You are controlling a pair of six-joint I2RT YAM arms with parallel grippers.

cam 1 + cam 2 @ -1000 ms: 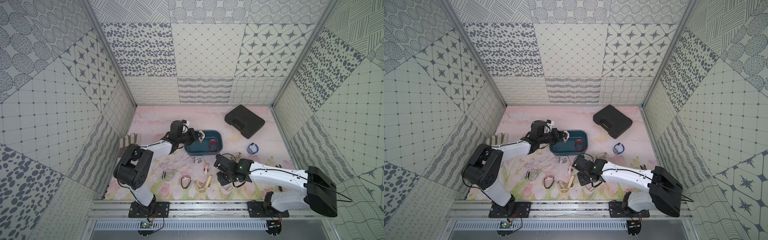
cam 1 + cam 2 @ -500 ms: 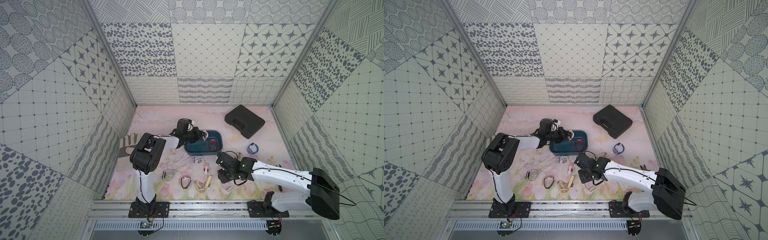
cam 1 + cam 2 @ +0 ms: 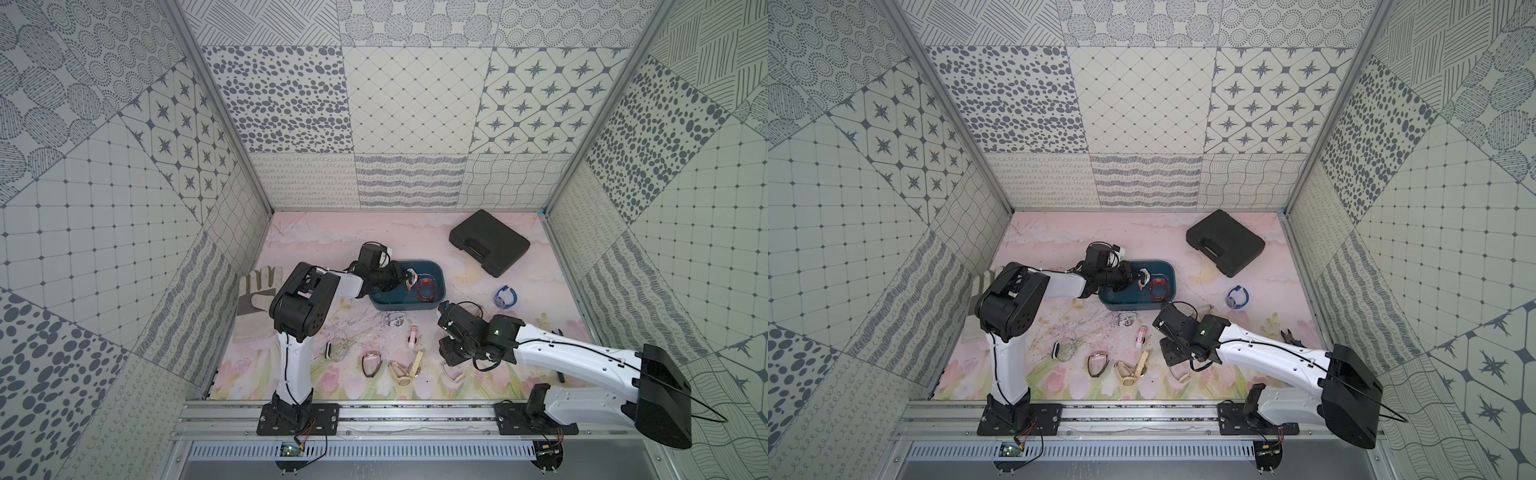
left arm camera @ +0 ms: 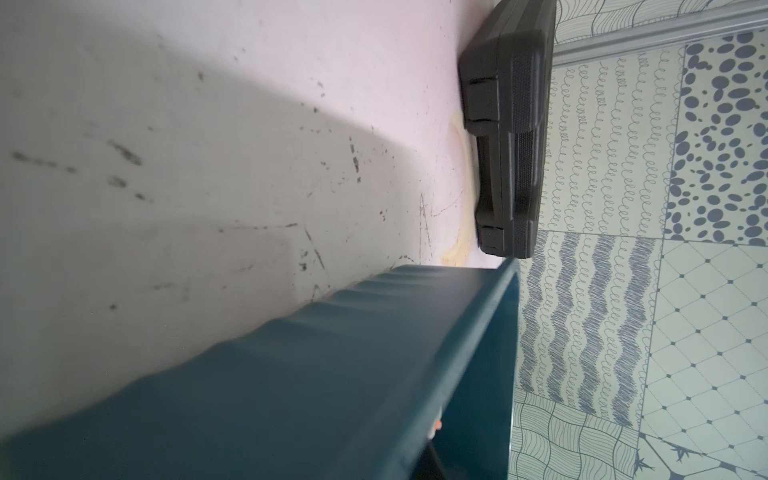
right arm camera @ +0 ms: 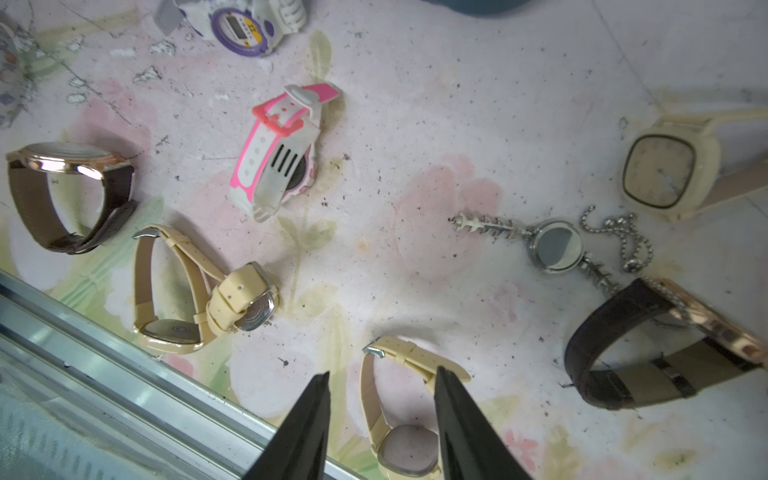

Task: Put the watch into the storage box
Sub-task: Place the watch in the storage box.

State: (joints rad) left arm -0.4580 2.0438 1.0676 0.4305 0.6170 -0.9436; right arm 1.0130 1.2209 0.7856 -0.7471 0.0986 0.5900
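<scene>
The left gripper [image 3: 405, 279] reaches over the storage box [image 3: 407, 306], at the end of the box that is nearest to the left arm. A white watch [image 3: 410, 277] with some orange on it sits right at the fingertips, above the inside of the box. It shows the same way in both top views. Whether the jaws clamp this watch or stand loose around it cannot be told, because the view is too small. It also cannot be told whether the watch touches the floor of the box. A red watch [image 3: 427, 289] lies inside the box, just beside the white one. In the left wrist view, the teal outer wall of the box fills the foreground and the black case [image 4: 515, 124] lies on the table [image 3: 332, 232] well beyond it. The right gripper [image 5: 382, 372] has its jaws apart and holds nothing. It hangs over a cream watch [image 5: 399, 415] that lies on the table near the front rail. One finger [image 5: 461, 428] covers part of the strap. Near it on the table are a pink watch [image 5: 278, 166] and a brown watch [image 5: 66, 195]. A blue watch [image 3: 505, 297] lies apart, between the box and the right wall.
</scene>
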